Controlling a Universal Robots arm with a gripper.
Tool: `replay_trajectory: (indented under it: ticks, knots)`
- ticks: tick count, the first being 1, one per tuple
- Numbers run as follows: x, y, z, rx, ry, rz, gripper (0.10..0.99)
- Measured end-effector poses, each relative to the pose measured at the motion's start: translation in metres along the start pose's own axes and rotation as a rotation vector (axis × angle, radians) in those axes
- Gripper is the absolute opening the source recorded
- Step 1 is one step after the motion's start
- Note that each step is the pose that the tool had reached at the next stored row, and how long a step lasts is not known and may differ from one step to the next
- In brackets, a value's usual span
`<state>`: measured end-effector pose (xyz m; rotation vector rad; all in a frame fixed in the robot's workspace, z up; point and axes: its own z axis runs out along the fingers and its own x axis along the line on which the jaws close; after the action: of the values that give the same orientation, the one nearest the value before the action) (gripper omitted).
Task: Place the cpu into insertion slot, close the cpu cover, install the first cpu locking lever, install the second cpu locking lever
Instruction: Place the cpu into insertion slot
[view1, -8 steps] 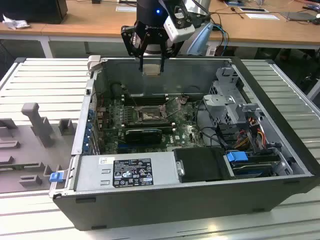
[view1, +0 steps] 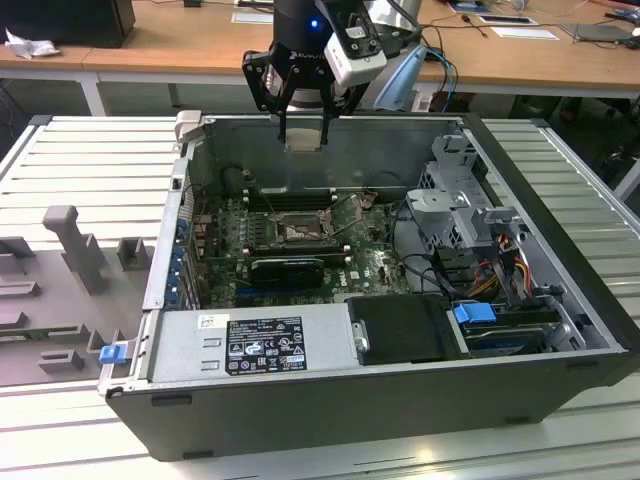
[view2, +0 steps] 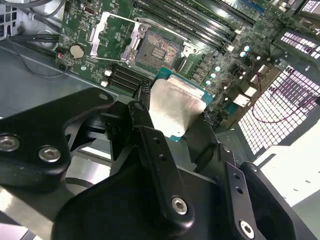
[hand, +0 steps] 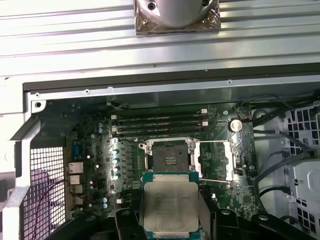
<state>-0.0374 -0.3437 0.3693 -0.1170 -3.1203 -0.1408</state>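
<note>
My gripper (view1: 303, 128) hangs above the motherboard of the open computer case (view1: 330, 405), shut on the cpu (view1: 303, 141). In both wrist views the cpu (view2: 175, 106) (hand: 170, 205) is a pale metallic square on a green board, clamped by its edges between the black fingers (view2: 145, 120). Below it on the motherboard lies the insertion slot (hand: 169, 156) (view2: 159, 50) (view1: 297, 231), bare with its contacts showing. The cpu cover (hand: 216, 161) (view2: 111, 36) is swung open beside the slot. A thin wire locking lever (hand: 215, 182) stands raised along the cover's edge.
Memory slots (hand: 160, 122) run just beyond the socket. A drive cage with cables (view1: 470, 225) fills the exterior view's right of the case, and a power supply (view1: 255, 345) lines its near wall. Grey fixtures (view1: 75, 245) stand on the ribbed table at the exterior view's left.
</note>
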Motion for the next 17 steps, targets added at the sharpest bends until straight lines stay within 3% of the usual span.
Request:
replay_trajectory:
  ticks: [17]
  knots:
    - [0.0,-0.0001,0.0006,-0.001,-0.0031,0.035,0.529]
